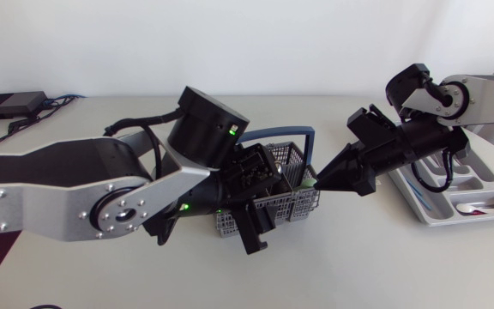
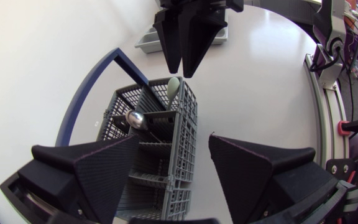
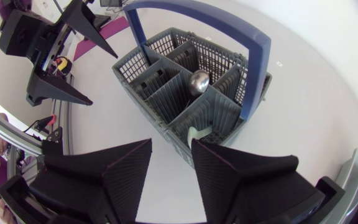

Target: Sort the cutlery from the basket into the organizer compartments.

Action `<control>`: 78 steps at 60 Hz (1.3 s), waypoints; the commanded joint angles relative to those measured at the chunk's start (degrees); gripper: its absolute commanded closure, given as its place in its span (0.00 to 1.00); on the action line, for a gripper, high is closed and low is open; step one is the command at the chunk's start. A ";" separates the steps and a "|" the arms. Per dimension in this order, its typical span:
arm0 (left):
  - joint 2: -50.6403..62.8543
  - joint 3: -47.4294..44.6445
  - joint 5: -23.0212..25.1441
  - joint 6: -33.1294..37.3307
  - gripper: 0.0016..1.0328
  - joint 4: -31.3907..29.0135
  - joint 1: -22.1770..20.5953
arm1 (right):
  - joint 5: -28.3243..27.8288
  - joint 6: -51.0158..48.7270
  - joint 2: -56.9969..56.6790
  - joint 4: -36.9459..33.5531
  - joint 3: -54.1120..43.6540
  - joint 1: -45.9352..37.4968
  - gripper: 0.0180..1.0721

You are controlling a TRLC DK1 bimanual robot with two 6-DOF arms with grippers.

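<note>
A grey cutlery basket (image 1: pixel 303 204) with a blue handle (image 1: pixel 283 133) stands mid-table. In the left wrist view a silver spoon (image 2: pixel 135 118) and a pale green utensil (image 2: pixel 173 90) stand upright in its compartments. My left gripper (image 1: pixel 251 225) hangs open over the basket's near end, with its fingers (image 2: pixel 104 168) spread either side of the basket (image 2: pixel 157 149). My right gripper (image 1: pixel 320 182) points at the far end and is open with a narrow gap. The green utensil (image 3: pixel 197 132) sits just ahead of its tips (image 3: pixel 171 163), and the spoon (image 3: pixel 199 81) lies farther in.
The grey organizer tray (image 1: pixel 487 176) lies at the right edge under my right arm, with some cutlery in its compartments. A black box (image 1: pixel 11 105) with cables sits at the back left. My two grippers face each other closely across the basket.
</note>
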 commanded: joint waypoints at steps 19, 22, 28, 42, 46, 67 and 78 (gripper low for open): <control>-1.24 -1.33 0.35 0.86 0.25 0.58 0.44 | 3.90 3.60 0.45 5.67 -3.38 2.82 0.60; -1.24 -1.24 0.35 0.86 0.25 0.58 0.44 | 4.61 3.86 0.45 6.20 -3.64 2.99 0.60; -1.24 -1.24 0.35 0.95 0.25 0.58 0.53 | 5.05 4.48 0.98 7.51 -4.08 3.34 0.65; -1.33 -1.41 0.35 0.86 0.25 0.58 0.44 | 5.40 5.18 1.59 8.57 -4.34 3.69 0.73; -1.41 -1.50 0.35 0.86 0.25 0.58 0.44 | 5.66 5.27 1.68 8.74 -4.34 3.87 0.74; -1.85 -2.12 0.35 0.77 0.25 0.58 0.44 | 6.19 6.41 2.65 9.89 -4.69 4.93 0.87; -1.85 -2.47 0.35 0.86 0.25 0.76 0.44 | 6.19 7.20 2.83 10.59 -4.34 4.93 0.95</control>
